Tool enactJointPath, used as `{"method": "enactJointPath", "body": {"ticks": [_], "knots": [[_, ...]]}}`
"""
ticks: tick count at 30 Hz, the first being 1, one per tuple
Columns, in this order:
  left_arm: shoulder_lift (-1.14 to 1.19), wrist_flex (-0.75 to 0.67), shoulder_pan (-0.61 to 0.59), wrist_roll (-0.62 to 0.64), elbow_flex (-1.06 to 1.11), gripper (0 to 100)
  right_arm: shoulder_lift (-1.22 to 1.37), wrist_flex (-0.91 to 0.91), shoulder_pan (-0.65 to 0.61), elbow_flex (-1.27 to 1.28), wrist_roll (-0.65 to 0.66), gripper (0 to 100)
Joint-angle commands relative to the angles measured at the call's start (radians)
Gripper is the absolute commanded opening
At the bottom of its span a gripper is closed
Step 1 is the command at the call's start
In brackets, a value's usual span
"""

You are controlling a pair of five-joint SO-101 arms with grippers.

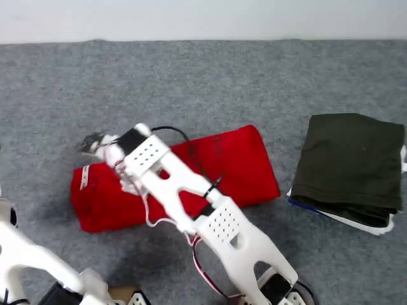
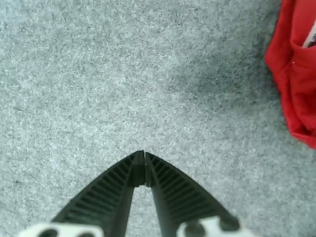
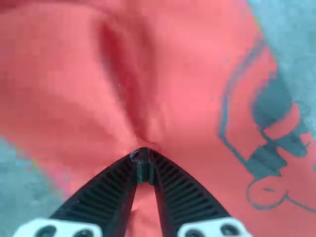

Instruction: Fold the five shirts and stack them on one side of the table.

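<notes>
A red shirt (image 1: 241, 165), folded into a rough rectangle, lies in the middle of the grey table. My right arm (image 1: 191, 197) stretches across it from the front edge. The right gripper (image 3: 143, 155) is shut on a pinch of the red shirt (image 3: 187, 74), and creases run out from its tips. A blue print (image 3: 269, 143) shows on the cloth beside it. My left gripper (image 2: 144, 154) is shut on nothing and hangs over bare grey surface. The red shirt's edge (image 2: 296, 74) lies off to one side of it. A stack of folded shirts (image 1: 350, 165), dark green on top, sits at the table's right side.
The left arm's white body (image 1: 25, 254) stands at the front left corner. Grey felt (image 1: 191, 82) covers the table, with open room behind the red shirt and at the far left. White and blue edges (image 1: 337, 218) show under the stack.
</notes>
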Motion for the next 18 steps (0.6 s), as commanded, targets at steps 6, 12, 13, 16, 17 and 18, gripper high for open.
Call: {"method": "enactJointPath", "body": {"ticks": [6, 12, 13, 16, 17, 18], "knots": [[-0.029, -0.006, 0.005, -0.008, -0.035, 1, 0.016, 0.107, 0.008, -0.206, -0.008, 1.4], [-0.029, -0.011, 0.005, -0.009, -0.039, 1, -0.07, 0.114, -0.01, -0.278, -0.008, 1.4], [-0.029, -0.012, 0.005, -0.009, -0.039, 1, -0.094, 0.114, -0.005, -0.264, -0.008, 1.4], [-0.034, -0.012, 0.005, -0.009, -0.041, 1, -0.18, 0.114, 0.044, -0.155, -0.008, 1.8], [-0.034, -0.012, 0.003, -0.009, -0.041, 1, -0.216, 0.116, 0.068, -0.103, -0.008, 1.8], [-0.034, -0.012, 0.003, -0.009, -0.041, 1, -0.254, 0.116, 0.094, -0.038, -0.018, 1.9]]}}
